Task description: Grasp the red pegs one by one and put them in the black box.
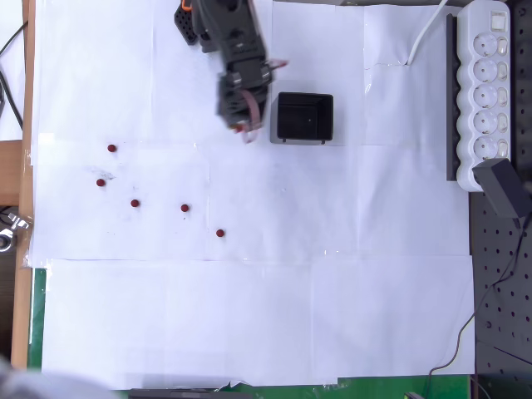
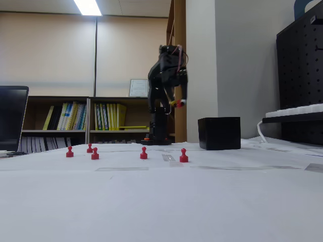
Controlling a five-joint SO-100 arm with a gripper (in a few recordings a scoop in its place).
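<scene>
The arm hangs above the bench (image 1: 249,332), which is covered in white paper, with its end effector (image 1: 242,130) raised clear of the surface, just left of the box (image 1: 305,117) in the overhead view. In the fixed view the end effector (image 2: 177,103) is well above the bench and left of the box (image 2: 219,133). A small red bit shows at its tip in both views, so it seems to be pinching a peg (image 1: 238,129), though the fingers are too small and blurred to be sure of the grip.

The box sits at the far middle of the paper, open side up; its inside looks dark and glossy, and what lies in it cannot be made out.

Five pegs stand on the paper, left of the box and nearer than it. In the overhead view they run from far left to near right: one (image 1: 111,148) farthest away, one (image 1: 100,182) just below it, one (image 1: 135,203), one (image 1: 184,208), and the nearest one (image 1: 219,233), closest to the box's side. All stand apart from one another. In the fixed view they appear upright in a row, from (image 2: 69,152) at left to (image 2: 183,156) at right.

A white power strip (image 1: 489,83) lies along the right edge of the bench, with a white cable (image 1: 426,35) running off its far end.
</scene>
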